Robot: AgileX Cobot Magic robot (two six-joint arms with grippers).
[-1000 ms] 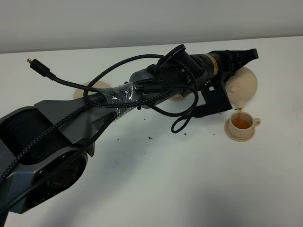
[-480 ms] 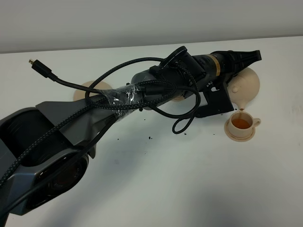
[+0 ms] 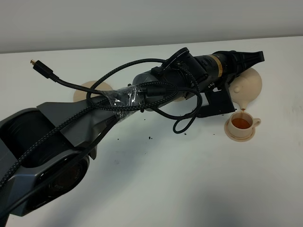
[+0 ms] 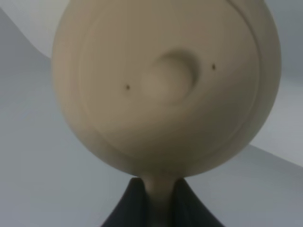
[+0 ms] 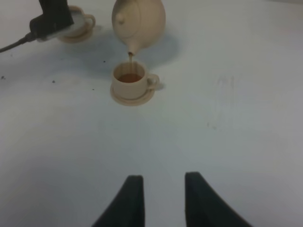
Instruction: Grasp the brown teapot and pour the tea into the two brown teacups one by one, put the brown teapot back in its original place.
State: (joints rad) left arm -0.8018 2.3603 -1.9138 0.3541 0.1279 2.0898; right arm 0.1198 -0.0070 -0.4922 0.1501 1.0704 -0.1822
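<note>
The brown teapot hangs tilted over the right-hand table area, spout down, and a thin stream of tea runs into a brown teacup on its small saucer. My left gripper is shut on the teapot's handle; in the left wrist view the lid and knob fill the picture above the fingers. The other teacup stands further left, partly behind the left arm. The wide empty saucer lies at the far left. My right gripper is open and holds nothing, well short of the cup.
The left arm with looping black cables stretches diagonally across the table. A loose cable plug sticks out at the back left. Small dark specks dot the white tabletop near the middle.
The left gripper and teapot have edged slightly to the right over the cup, and tea keeps running into it. The right gripper has not moved.
</note>
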